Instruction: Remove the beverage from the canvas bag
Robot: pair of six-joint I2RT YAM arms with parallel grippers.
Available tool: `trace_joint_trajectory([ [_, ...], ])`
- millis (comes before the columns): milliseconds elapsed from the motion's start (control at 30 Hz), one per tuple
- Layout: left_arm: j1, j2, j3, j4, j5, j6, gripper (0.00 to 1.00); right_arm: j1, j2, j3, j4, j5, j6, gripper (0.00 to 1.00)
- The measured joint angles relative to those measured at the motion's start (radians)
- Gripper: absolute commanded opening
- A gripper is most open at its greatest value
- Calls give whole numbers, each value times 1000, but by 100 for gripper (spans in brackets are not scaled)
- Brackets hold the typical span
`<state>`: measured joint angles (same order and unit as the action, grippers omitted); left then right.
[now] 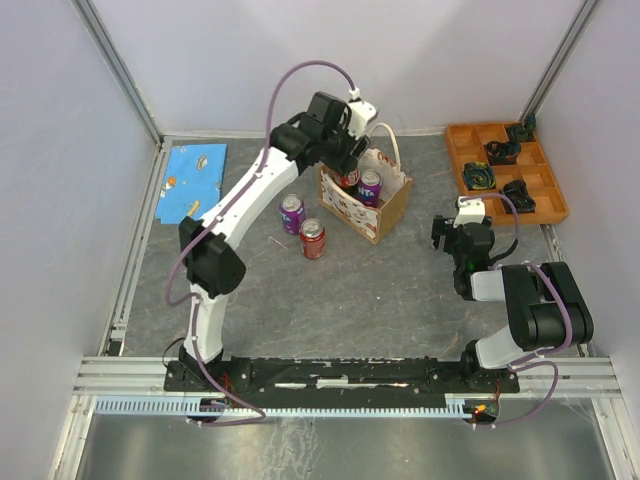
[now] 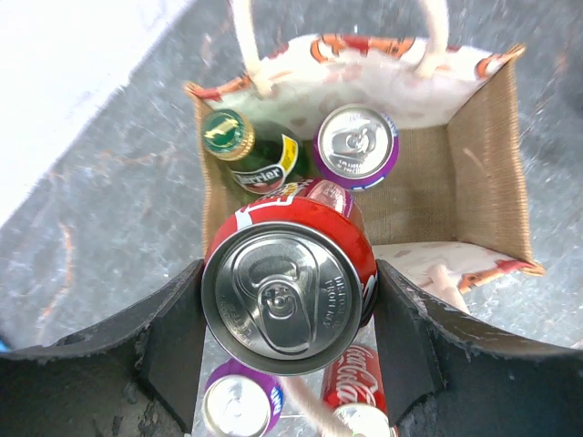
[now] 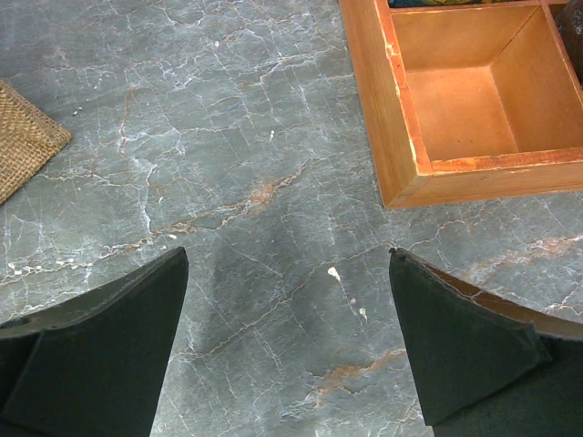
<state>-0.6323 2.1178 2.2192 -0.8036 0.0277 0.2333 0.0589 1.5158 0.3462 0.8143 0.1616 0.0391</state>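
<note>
Red can (image 2: 288, 289) upright, axis vertical, grasped in left pincer (image 2: 290, 314) at near rim of canvas bag (image 2: 483, 164); exit path straight up. Right pincer (image 3: 287, 341) released, well apart.

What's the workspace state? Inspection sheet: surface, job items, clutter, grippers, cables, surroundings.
Surface: grey veined table, no spills seen.
Job's things: canvas bag upright, holding at least a green bottle and a purple can; red can gripped at its mouth; second purple can and cola can standing outside, beside it.
Clutter: orange tray with dark parts, far right; blue sheet, far left.
Grippers: left gripper shut on the red can; right gripper open over bare table.
Cables: purple cable arcs over the left arm, free of the bag.
Surroundings: white walls, metal frame posts.
</note>
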Motion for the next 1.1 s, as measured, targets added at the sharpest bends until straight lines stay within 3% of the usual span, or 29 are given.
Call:
trace_joint_trajectory([
  [333, 8, -251, -6, 6, -66, 14, 3, 0, 0, 0, 0, 0, 0, 99],
  [467, 31, -344, -81, 14, -117, 19, 3, 0, 0, 0, 0, 0, 0, 99],
  [833, 323, -600, -552, 60, -108, -67, 3, 0, 0, 0, 0, 0, 0, 99],
  [1100, 338, -697, -845, 127, -43, -158, 3, 0, 0, 0, 0, 0, 0, 99],
])
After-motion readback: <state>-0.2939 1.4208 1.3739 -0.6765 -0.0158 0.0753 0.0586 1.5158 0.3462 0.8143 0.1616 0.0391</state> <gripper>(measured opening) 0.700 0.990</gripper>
